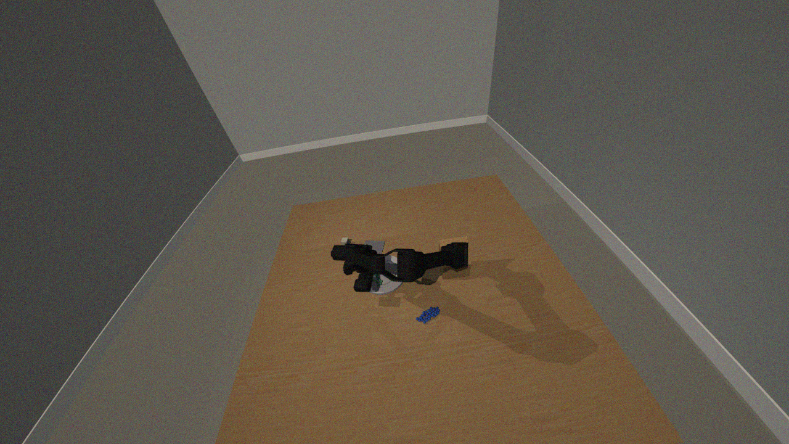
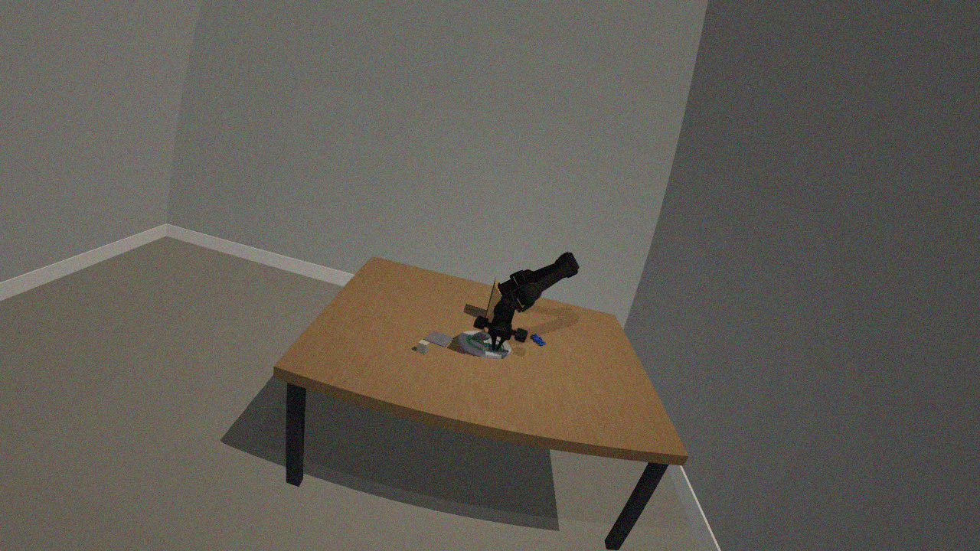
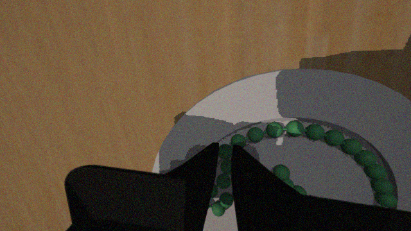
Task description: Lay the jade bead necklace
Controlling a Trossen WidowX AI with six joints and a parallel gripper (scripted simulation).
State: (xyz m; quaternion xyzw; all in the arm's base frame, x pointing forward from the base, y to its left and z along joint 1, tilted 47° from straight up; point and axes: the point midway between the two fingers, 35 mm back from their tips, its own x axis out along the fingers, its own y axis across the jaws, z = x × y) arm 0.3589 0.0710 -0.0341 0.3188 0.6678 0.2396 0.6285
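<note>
The round bead board (image 1: 388,283) (image 2: 499,357) (image 3: 241,102) is pale grey and lies on the table, partly in shadow. The green jade bead necklace (image 1: 377,281) (image 2: 472,339) (image 3: 334,137) lies on it. In the wrist view its upper and right beads follow the groove's curve. Its left part turns down between my fingers, with a few beads bunched below, and several beads lie inside the ring, left of the board's middle. My gripper (image 2: 496,347) (image 3: 225,150) points down, low over the board, shut on the necklace by a bead. The fingers hide the lower beads.
A blue bead bunch (image 1: 428,314) (image 2: 538,340) lies on the table beside the board. A flat grey square (image 1: 376,243) (image 2: 438,339) and a small pale block (image 1: 346,240) (image 2: 423,347) lie on the other side. A thin wooden panel (image 2: 491,301) stands upright behind the arm.
</note>
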